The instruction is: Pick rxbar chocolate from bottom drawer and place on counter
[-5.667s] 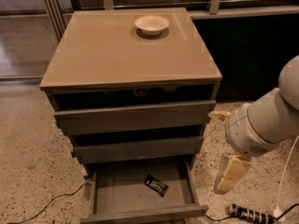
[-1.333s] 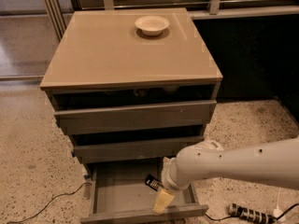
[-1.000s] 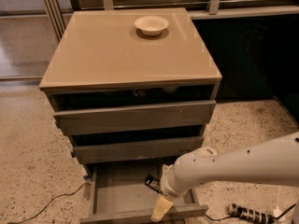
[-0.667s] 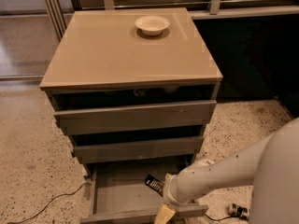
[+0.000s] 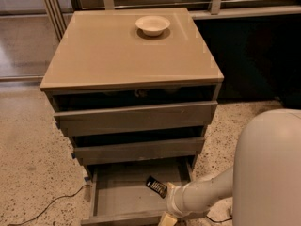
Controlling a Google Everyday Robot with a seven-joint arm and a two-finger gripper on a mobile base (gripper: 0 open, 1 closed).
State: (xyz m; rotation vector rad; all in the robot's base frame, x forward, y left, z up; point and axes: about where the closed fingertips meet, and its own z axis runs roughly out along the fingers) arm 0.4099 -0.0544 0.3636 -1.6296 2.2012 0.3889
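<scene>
The rxbar chocolate (image 5: 156,186), a small black bar with light print, lies flat in the open bottom drawer (image 5: 117,197), right of its middle. My gripper (image 5: 167,218) is at the drawer's front edge, just right of and in front of the bar, and is partly cut off by the bottom of the view. My white arm (image 5: 207,194) reaches to it from the lower right. The bar lies free. The tan counter (image 5: 117,55) tops the cabinet.
A cream-white bowl (image 5: 153,25) stands at the back of the counter. Two grey drawers (image 5: 136,119) above are slightly ajar. A dark cable (image 5: 47,206) runs over the speckled floor at the left. My arm's large white shell (image 5: 268,168) fills the lower right.
My arm has swung lower and closer, its shell now filling the lower right. The gripper has dropped from above the drawer toward its front edge. The bar has not moved.
</scene>
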